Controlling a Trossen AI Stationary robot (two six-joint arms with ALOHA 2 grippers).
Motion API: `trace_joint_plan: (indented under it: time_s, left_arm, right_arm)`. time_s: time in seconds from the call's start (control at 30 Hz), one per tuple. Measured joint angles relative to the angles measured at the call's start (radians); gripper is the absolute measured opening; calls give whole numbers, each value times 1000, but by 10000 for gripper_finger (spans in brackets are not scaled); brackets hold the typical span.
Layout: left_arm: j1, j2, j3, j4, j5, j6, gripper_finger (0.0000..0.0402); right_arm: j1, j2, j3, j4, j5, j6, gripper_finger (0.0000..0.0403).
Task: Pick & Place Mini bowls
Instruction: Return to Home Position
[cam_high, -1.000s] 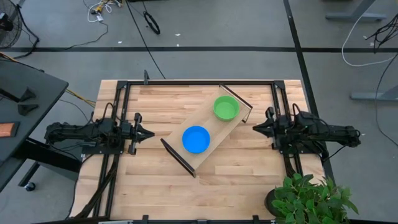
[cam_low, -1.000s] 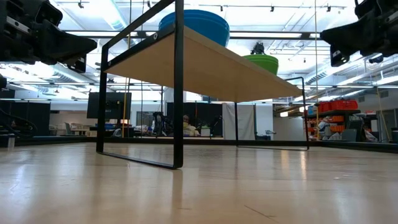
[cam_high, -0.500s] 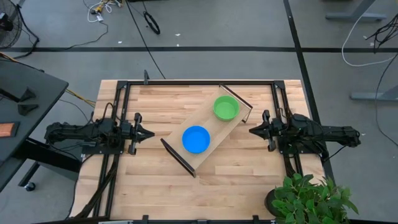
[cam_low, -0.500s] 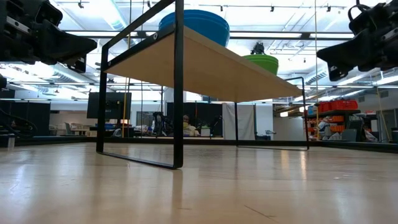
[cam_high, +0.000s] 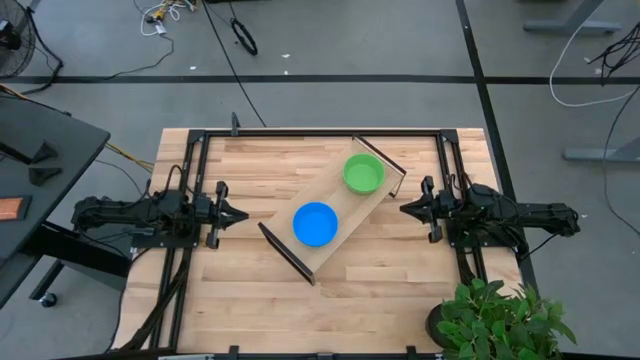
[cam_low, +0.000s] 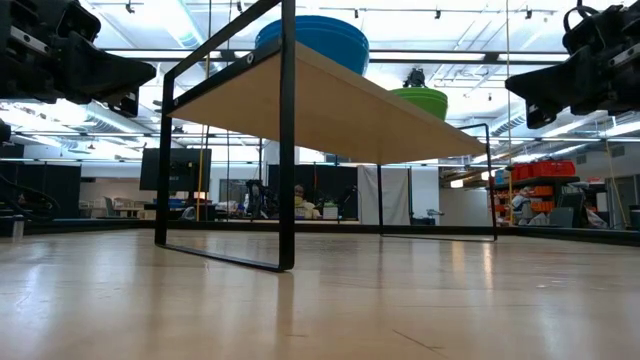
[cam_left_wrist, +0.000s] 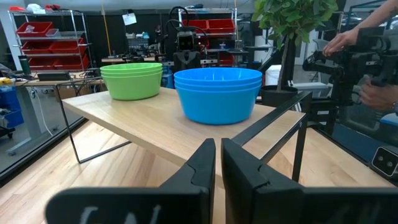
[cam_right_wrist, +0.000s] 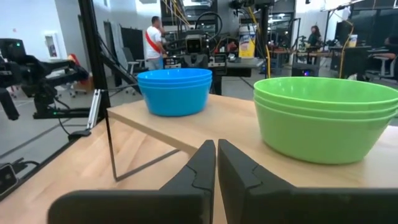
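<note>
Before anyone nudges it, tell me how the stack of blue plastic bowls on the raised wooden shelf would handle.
The nested stack of round blue plastic bowls looks thin-walled, so probably light yet stiff. Sitting flat on the smooth pale wooden shelf, it would likely slide, not tip. Lifted by the top rim, the bowls might separate.

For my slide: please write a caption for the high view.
Blue bowls and green bowls rest on the shelf; the left end effector and right end effector flank it, shut and empty.
</note>
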Motion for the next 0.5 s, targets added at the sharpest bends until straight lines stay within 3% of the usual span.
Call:
trace_joint_plan:
  time_s: [0.5]
  left_arm:
    - [0, 0, 0, 0, 0, 0, 32]
  right_arm:
    - [1, 0, 0, 0, 2, -10, 23]
